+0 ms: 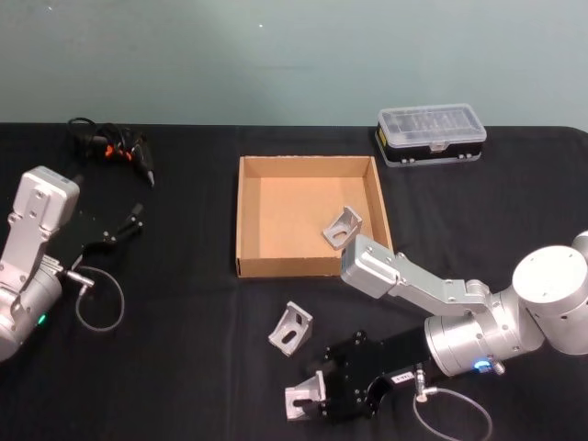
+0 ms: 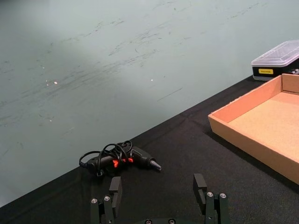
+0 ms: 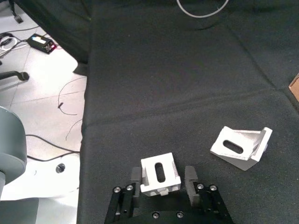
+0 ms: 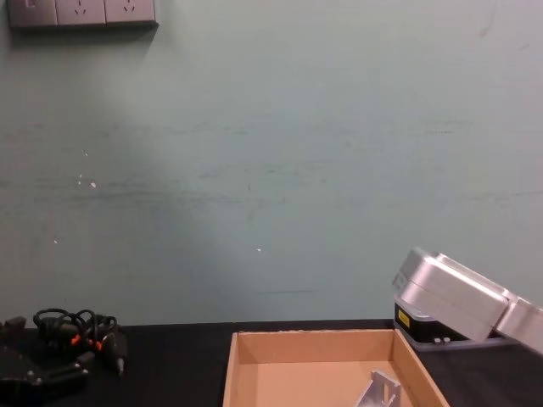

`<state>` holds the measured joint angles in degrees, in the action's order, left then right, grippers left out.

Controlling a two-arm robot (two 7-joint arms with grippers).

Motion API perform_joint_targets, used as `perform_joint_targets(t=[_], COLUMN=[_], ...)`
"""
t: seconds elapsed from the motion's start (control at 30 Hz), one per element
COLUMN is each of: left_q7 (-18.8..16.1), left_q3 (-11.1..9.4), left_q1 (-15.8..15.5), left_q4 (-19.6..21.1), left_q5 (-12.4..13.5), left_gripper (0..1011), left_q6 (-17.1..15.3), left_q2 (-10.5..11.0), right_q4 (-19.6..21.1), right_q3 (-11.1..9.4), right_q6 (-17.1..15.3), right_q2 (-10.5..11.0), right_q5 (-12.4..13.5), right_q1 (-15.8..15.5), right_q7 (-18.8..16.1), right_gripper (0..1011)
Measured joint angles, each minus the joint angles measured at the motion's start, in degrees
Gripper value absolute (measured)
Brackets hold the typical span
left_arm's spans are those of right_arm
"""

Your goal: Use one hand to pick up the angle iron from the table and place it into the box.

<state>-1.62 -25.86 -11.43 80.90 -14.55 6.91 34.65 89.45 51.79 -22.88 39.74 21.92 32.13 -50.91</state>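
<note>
- Head view: the right gripper (image 1: 318, 395) is closing around an angle iron (image 1: 299, 401) that sits low on the table (image 1: 184, 367). A second angle iron (image 1: 290, 328) lies just beside the gripper, on the side towards the box (image 1: 243, 216). A third angle iron (image 1: 342, 227) rests in the box. I judge a straight lift first would avoid knocking the neighbour. The left gripper (image 1: 127, 223) is parked well apart.
- Left wrist view: the left gripper's fingers (image 2: 114, 186) are spread and empty.
- Right wrist view: fingers (image 3: 190, 173) are closing in on the angle iron's sides, a detail the head view hides.
- Chest view: the box walls show side-on, and the load must clear them.
</note>
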Motion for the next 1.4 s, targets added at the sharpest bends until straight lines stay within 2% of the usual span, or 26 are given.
perform_joint_targets(t=[0.17,0.47,0.67,0.73,0.83,0.9,1.03,1.13,1.2,1.33,1.37,1.4], left_q7=[0.0,0.0,0.0,0.0,0.0,0.0,0.0,0.0,0.0,0.0,0.0,0.0], left_q3=[0.0,0.0,0.0,0.0,0.0,0.0,0.0,0.0,0.0,0.0,0.0,0.0], left_q1=[0.0,0.0,0.0,0.0,0.0,0.0,0.0,0.0,0.0,0.0,0.0,0.0], left_q4=[0.0,0.0,0.0,0.0,0.0,0.0,0.0,0.0,0.0,0.0,0.0,0.0], left_q5=[0.0,0.0,0.0,0.0,0.0,0.0,0.0,0.0,0.0,0.0,0.0,0.0], left_gripper=[1000,1000,1000,1000,1000,1000,1000,1000,1000,1000,1000,1000], left_q6=[0.0,0.0,0.0,0.0,0.0,0.0,0.0,0.0,0.0,0.0,0.0,0.0], left_q2=[0.0,0.0,0.0,0.0,0.0,0.0,0.0,0.0,0.0,0.0,0.0,0.0], right_q4=[0.1,1.5,5.5,7.4,8.8,9.8,9.2,7.8,5.7,0.1,0.1,-1.8], right_q3=[0.2,0.0,-3.3,-5.7,-7.9,-11.5,-15.2,-16.3,-16.9,-16.8,-16.8,-16.5], right_q6=[0.2,0.3,0.5,0.7,0.9,1.0,1.1,1.0,0.6,-0.1,-0.1,-0.3], right_q2=[0.2,0.7,2.1,2.5,2.6,1.6,-1.2,-3.2,-5.4,-9.5,-9.5,-10.7], right_q5=[0.0,0.3,1.9,2.9,3.8,5.2,6.2,6.2,6.0,5.0,5.0,4.5], right_q1=[0.0,-0.5,-2.3,-3.4,-4.4,-6.0,-7.3,-7.2,-6.5,-4.0,-4.0,-3.0], right_q7=[0.0,1.0,5.0,7.7,10.6,15.7,21.6,24.1,25.6,26.6,26.6,26.7], right_gripper=[469,461,461,461,461,461,461,461,461,461,461,461])
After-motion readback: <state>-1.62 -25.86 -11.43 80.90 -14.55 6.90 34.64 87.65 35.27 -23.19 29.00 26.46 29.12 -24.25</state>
